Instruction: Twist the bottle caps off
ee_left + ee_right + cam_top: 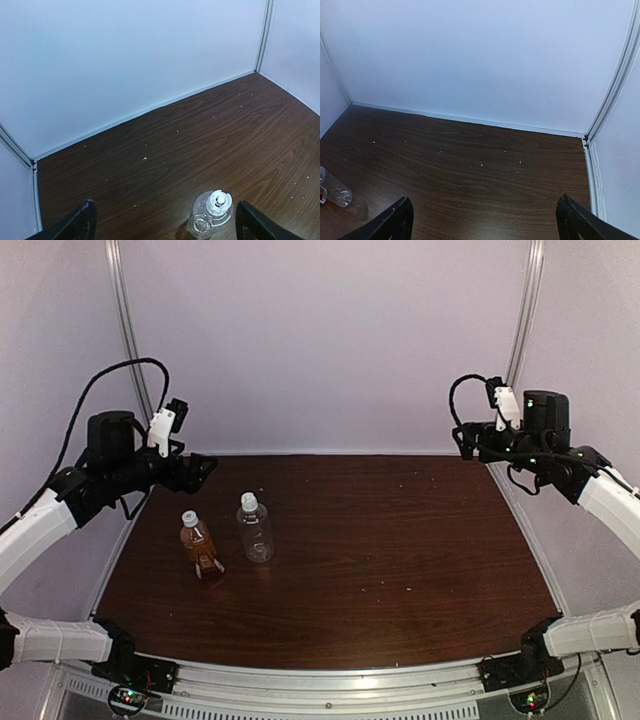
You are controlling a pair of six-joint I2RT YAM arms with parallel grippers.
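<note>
Two bottles stand upright on the left half of the brown table (400,540). The amber one with a red label (199,550) carries a white cap (189,518). Just to its right, the clear bottle (256,533) has its own white cap (249,501). My left gripper (203,471) hovers open behind and left of them, holding nothing. In the left wrist view the clear bottle (209,219) and its cap (220,201) sit low, near the right finger of the left gripper (165,227). My right gripper (468,440) hangs open over the far right corner; in its wrist view the right gripper (485,225) holds nothing.
White enclosure walls close the table on three sides, with a corner post (615,95) near the right gripper. Small pale crumbs (481,165) dot the wood. A clear bottle (334,189) shows at the left edge of the right wrist view.
</note>
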